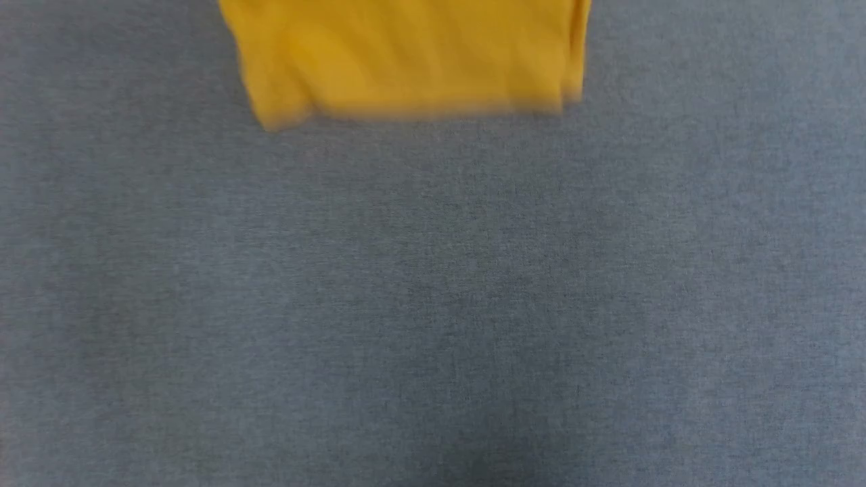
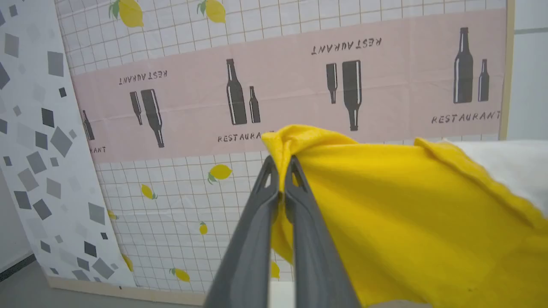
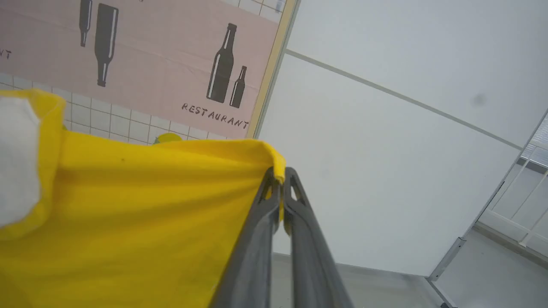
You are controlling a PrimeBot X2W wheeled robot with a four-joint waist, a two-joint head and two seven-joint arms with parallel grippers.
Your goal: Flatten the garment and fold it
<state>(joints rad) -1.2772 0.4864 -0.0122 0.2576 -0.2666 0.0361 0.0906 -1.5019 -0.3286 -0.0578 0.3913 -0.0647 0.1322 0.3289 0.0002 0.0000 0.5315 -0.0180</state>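
The bright yellow T-shirt [image 1: 406,57] hangs into the top of the head view, its blurred lower hem above the grey cloth table; only plain yellow fabric shows there. My left gripper [image 2: 281,164] is shut on a bunched corner of the T-shirt [image 2: 406,214], which stretches away to the right in the left wrist view. My right gripper [image 3: 280,175] is shut on another corner, with the T-shirt [image 3: 128,214] spreading left. A white patch [image 3: 15,158] shows at the far end. The tiger print is hidden.
The grey cloth table [image 1: 433,304] spreads below the hanging shirt. Behind, a tiled backdrop with lemons and a pink bottle banner [image 2: 257,85] stands upright. A plain white wall panel [image 3: 385,149] and grey floor lie beyond the right gripper.
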